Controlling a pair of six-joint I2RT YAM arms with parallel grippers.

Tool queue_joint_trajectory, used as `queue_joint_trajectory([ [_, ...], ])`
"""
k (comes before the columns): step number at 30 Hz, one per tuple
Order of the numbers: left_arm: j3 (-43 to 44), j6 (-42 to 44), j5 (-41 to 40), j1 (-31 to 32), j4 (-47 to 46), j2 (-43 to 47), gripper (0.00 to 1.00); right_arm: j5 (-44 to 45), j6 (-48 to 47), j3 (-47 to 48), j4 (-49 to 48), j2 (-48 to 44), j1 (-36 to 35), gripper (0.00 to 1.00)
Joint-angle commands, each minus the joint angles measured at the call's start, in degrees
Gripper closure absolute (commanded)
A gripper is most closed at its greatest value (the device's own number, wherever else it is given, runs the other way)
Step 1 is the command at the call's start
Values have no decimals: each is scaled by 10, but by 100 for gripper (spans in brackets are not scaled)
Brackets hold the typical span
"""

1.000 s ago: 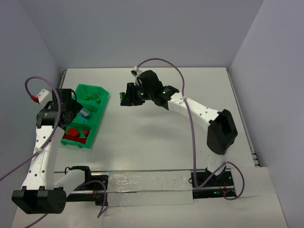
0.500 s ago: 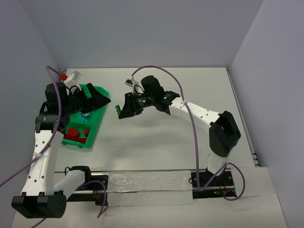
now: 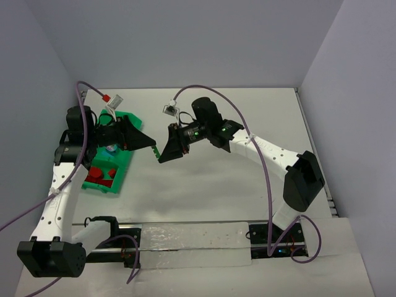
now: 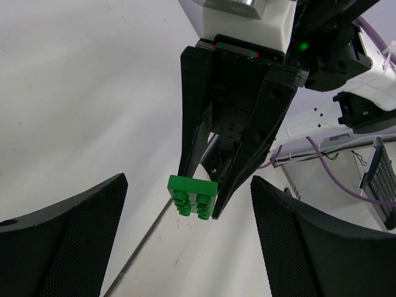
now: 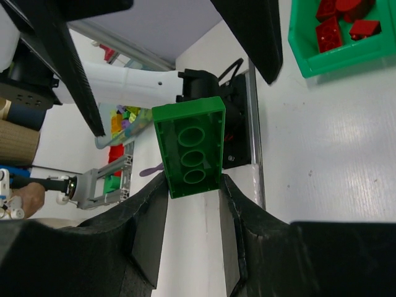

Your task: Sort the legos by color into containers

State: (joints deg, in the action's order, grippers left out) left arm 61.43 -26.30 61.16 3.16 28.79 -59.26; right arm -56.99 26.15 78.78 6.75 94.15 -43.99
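My right gripper (image 3: 163,154) is shut on a green lego brick (image 5: 189,145) and holds it in the air, right of the green tray (image 3: 127,133). The brick also shows in the left wrist view (image 4: 193,196), pinched between the right gripper's black fingers (image 4: 197,111). My left gripper (image 3: 148,143) is open and empty. It points at the brick from the left, its fingers (image 4: 68,241) on either side of it but apart from it. The tray's near compartment holds red bricks (image 3: 101,174), and a small teal brick (image 3: 111,148) lies in the compartment behind.
The tray's corner with red bricks (image 5: 337,25) shows at the top right of the right wrist view. A clear plastic strip (image 3: 192,238) lies along the table's near edge between the arm bases. Purple cables arc over both arms.
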Motion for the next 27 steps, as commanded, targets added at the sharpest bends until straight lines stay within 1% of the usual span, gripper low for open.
queue_joint_trajectory([
  [1,0,10,53,10,-41,-6,14,-28,-7,39,-20,5,3,100],
  [5,3,21,46,27,-26,-17,17,-32,0,52,-24,14,3,100],
  [10,4,13,46,35,-37,-19,27,-31,1,60,-24,24,3,100],
  [11,5,11,47,37,-38,-20,32,-31,3,61,-26,26,2,100],
  [13,6,11,47,38,-37,-20,54,-30,5,61,-28,27,3,100],
  [15,7,14,43,39,-35,-19,81,-27,7,61,-31,27,3,100],
  [16,8,15,39,39,-33,-17,91,-22,8,60,-31,25,2,100],
  [17,9,17,34,39,-31,-17,99,-19,8,59,-31,25,4,99],
  [18,11,21,33,39,-24,-17,100,-15,9,59,-31,25,4,99],
  [19,13,24,20,39,-18,-17,100,-8,11,56,-32,23,5,96],
  [20,13,24,10,39,-15,-17,100,-1,14,54,-33,22,6,86],
  [21,14,22,1,39,-13,-17,100,7,18,52,-33,20,8,74],
  [22,18,21,-40,39,-8,-19,100,16,23,51,-30,17,12,51],
  [23,22,19,-76,39,1,-23,100,23,27,49,-25,15,15,34],
  [25,31,11,-160,38,24,-38,100,36,18,49,7,8,25,14],
  [26,32,11,-163,38,25,-38,100,48,6,49,8,8,28,4],
  [27,43,-5,-223,36,35,-56,100,85,-26,52,66,-7,31,2],
])
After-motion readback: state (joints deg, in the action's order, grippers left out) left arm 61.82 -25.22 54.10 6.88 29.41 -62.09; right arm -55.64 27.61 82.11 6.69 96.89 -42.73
